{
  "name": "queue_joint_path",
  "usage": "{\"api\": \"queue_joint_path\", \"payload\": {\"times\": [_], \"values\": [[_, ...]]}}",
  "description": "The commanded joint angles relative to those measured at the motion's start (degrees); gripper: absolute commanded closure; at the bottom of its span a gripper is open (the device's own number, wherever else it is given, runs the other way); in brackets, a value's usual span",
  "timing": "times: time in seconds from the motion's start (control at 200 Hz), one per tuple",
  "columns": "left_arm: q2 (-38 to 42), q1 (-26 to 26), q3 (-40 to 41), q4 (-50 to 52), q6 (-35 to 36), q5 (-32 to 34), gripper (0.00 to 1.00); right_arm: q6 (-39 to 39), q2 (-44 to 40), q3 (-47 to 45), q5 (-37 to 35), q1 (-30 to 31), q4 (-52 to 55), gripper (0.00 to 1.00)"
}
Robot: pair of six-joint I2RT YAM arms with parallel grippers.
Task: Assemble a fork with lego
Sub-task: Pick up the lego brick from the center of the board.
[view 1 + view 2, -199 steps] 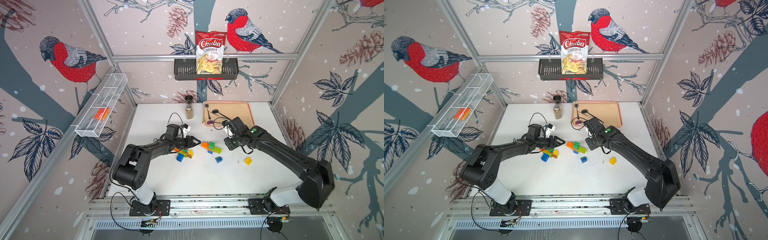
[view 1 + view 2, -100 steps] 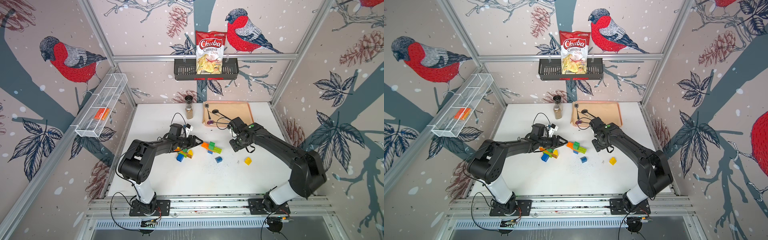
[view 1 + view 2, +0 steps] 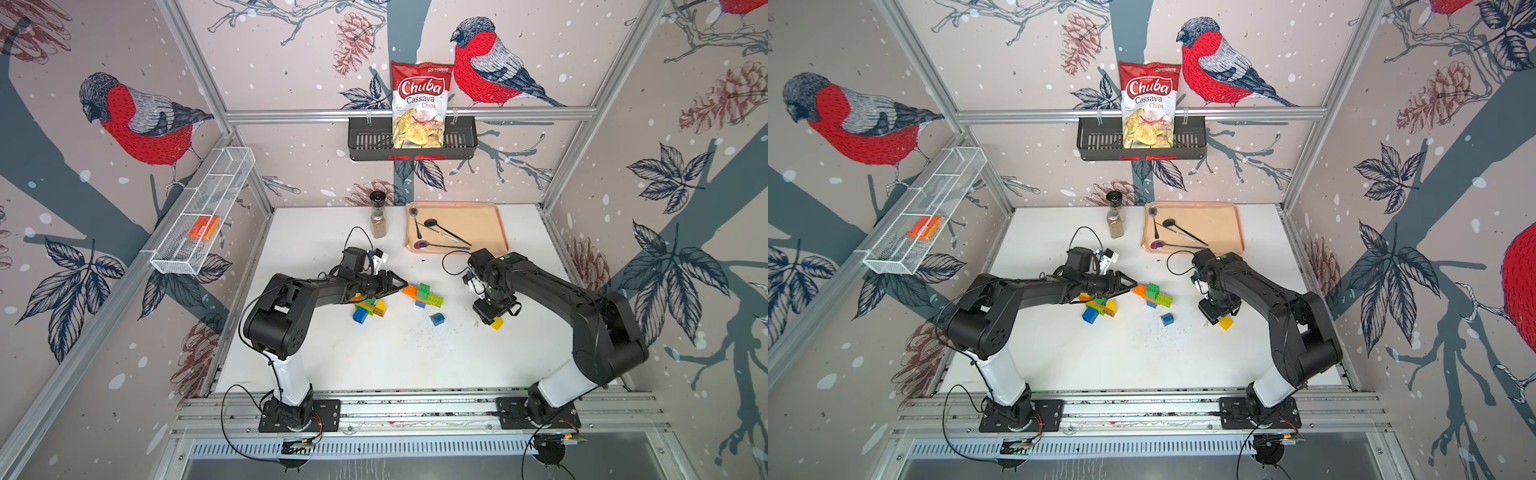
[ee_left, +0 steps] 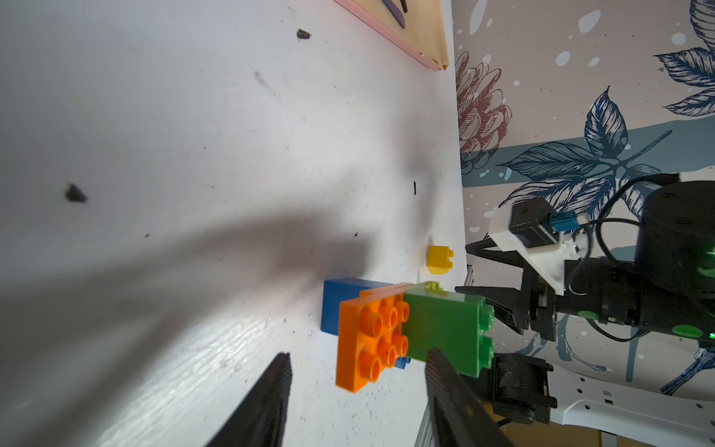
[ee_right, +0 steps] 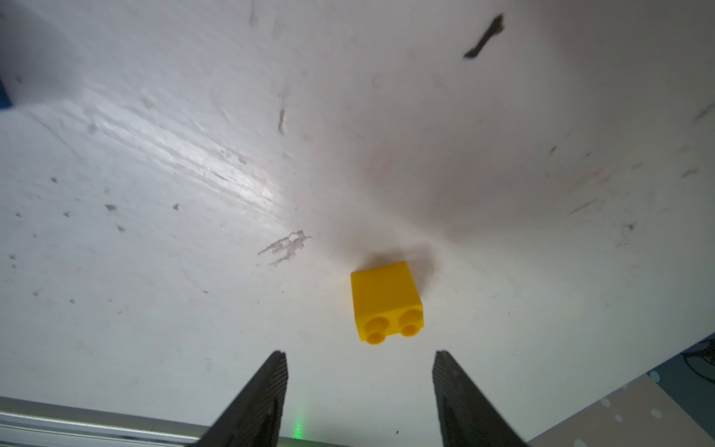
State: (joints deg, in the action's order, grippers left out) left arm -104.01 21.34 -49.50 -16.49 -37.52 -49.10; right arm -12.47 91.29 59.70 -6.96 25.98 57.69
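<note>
Yellow brick (image 5: 385, 303) lies loose at right on the worktop (image 5: 193, 154); your right hand (image 5: 360, 354) hangs over it, spread, empty, lined up to pinch. Left hand (image 4: 358, 352), spread too, faces the orange-green stack (image 4: 387, 333) mid-worktop, likely to brace it.

Tray (image 3: 478, 224): one.
Spoons in tray: three (image 3: 413, 211) (image 3: 432, 223) (image 3: 420, 244).
Spice jar (image 3: 378, 218) just beside tray: one.
Lego on table (image 3: 374, 357), robot side of tray:
- blue bricks: three (image 3: 360, 316) (image 3: 420, 304) (image 3: 437, 319)
- yellow bricks: two (image 3: 380, 307) (image 3: 496, 324)
- green bricks: two (image 3: 424, 289) (image 3: 368, 302)
- lime bricks (image 3: 435, 299): two
- orange bricks: two clear (image 3: 409, 291) (image 3: 376, 311); further orange partly hidden, count unclear

Wall above tray: one basket (image 3: 365, 137), one chips bag (image 3: 419, 104).
</note>
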Motion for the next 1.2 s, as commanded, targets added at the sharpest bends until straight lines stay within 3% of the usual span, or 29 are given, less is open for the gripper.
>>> {"api": "queue_joint_path", "payload": {"times": [0.0, 0.49, 1.196], "values": [[-0.43, 0.1, -0.5, -1.22, 0.08, -0.9, 0.44, -3.06, -0.92, -2.13, 2.51, -1.0, -2.31, 0.37], [-2.32, 0.12, -1.93, -0.21, 0.88, -1.76, 0.45, -7.04, -1.54, -6.33, 2.64, -5.06, -9.72, 0.41], [-2.33, 0.1, -1.78, -0.55, 0.95, -2.4, 0.46, -6.35, -2.46, -8.9, 3.39, -4.81, -11.99, 0.63]]}}
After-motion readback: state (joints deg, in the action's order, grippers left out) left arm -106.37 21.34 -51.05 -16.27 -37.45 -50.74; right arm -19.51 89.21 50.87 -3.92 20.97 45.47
